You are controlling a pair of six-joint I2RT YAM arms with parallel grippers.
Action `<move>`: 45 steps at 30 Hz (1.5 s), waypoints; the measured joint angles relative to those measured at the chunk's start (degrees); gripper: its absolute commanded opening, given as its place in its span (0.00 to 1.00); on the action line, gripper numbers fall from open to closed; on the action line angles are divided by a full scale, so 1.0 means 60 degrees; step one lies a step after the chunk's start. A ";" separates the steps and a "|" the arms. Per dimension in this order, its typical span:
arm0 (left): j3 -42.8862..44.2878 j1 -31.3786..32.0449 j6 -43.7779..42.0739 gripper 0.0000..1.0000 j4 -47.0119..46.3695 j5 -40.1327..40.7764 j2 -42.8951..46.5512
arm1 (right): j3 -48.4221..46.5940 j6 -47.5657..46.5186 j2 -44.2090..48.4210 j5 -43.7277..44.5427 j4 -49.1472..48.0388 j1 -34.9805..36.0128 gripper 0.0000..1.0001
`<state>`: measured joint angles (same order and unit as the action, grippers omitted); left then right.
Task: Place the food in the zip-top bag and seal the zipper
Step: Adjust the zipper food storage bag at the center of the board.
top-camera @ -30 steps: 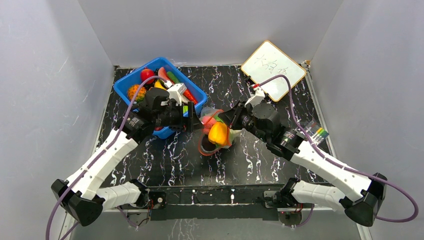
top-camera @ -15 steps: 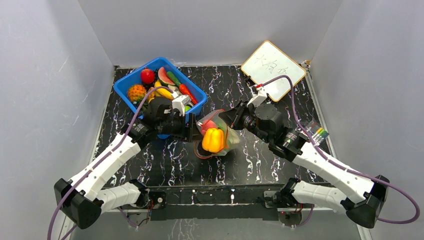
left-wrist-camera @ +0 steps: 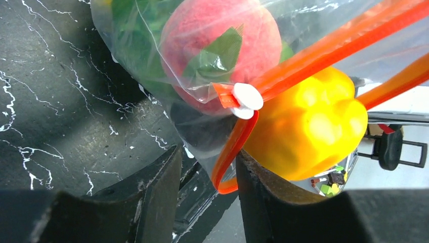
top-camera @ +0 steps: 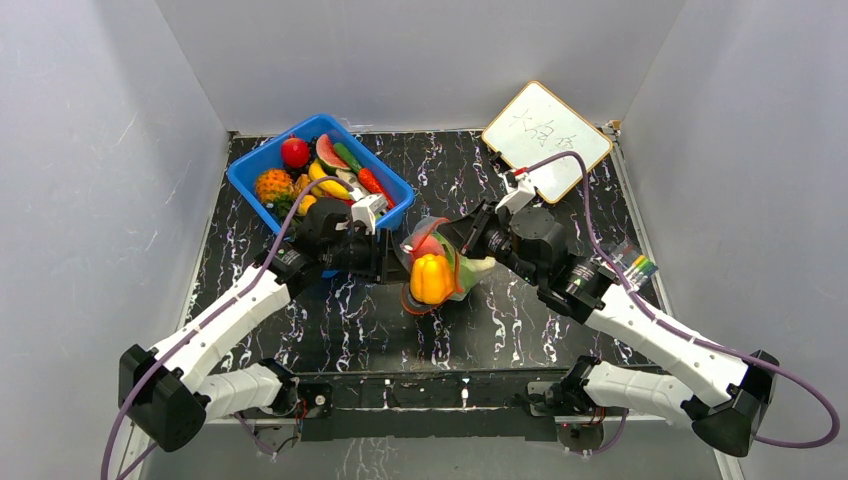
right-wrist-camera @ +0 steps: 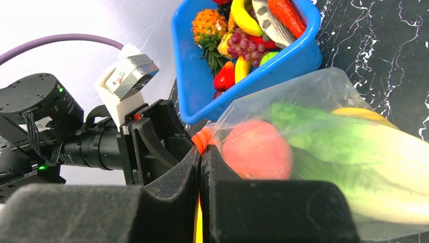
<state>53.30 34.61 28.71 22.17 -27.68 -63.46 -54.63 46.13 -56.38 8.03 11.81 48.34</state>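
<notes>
The clear bag (right-wrist-camera: 324,96) sits between the two arms over the middle of the desk (top-camera: 330,320), just in front of the blue bin (top-camera: 245,185) of toy food. Whether its bottom touches the desk I cannot tell.

The right fingers (right-wrist-camera: 195,167) are pressed together, pinching the bag's edge at the orange zipper (left-wrist-camera: 324,53). The left fingers (left-wrist-camera: 169,169) stand apart. A loop of the zipper hangs into the gap between them, and they are not clamped on it.

The mouth of the bag is open, with the two orange strips spread apart. The yellow pepper (left-wrist-camera: 308,126) lies between the strips at the mouth. A red fruit (left-wrist-camera: 222,45) and green lettuce (right-wrist-camera: 354,147) lie deeper inside the plastic. A white tab (left-wrist-camera: 247,97) sits on the zipper where the strips meet.

A whiteboard (top-camera: 546,125) lies at the far right corner of the desk.
</notes>
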 measured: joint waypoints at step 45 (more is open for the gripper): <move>0.2339 0.0000 0.2084 0.00 -0.0590 0.1282 -0.1362 | -0.3388 -0.1432 -0.1115 0.2663 0.3978 0.0007 0.00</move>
<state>67.33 34.61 41.21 18.63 -19.99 -71.64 -74.96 37.54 -63.07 24.01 35.68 48.38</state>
